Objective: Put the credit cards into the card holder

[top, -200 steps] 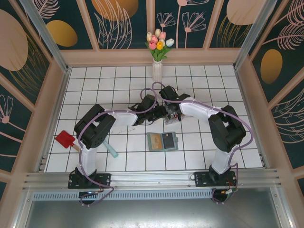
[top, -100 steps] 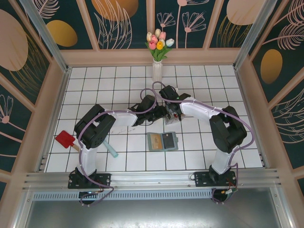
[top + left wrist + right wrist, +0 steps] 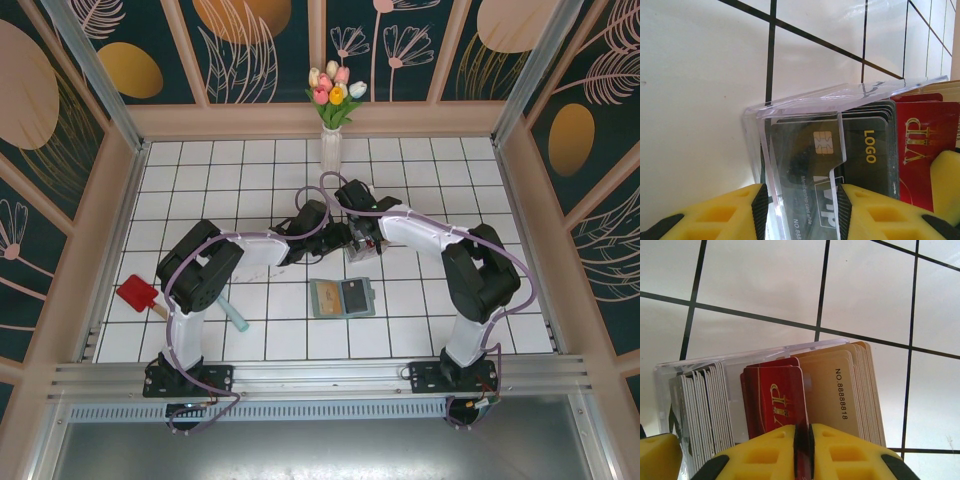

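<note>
Right claw [image 3: 803,440] is closing on the edge of a red card [image 3: 772,400] standing in the clear box [image 3: 800,102], between grey cards [image 3: 705,405] and tan cards [image 3: 840,390]. Left claw [image 3: 800,200] clamps the box's end, with dark cards [image 3: 865,150] inside. The wallet [image 3: 342,297] lies open on the table [image 3: 200,170], just nearer the bases than the box, apart from both claws.

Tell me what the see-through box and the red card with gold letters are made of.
The see-through rectangular box looks like hard glossy clear plastic: cards show through its walls and its edges glint. The red rectangular card with gold letters looks like thin smooth plastic, slightly shiny; coated card stock is possible too.
</note>
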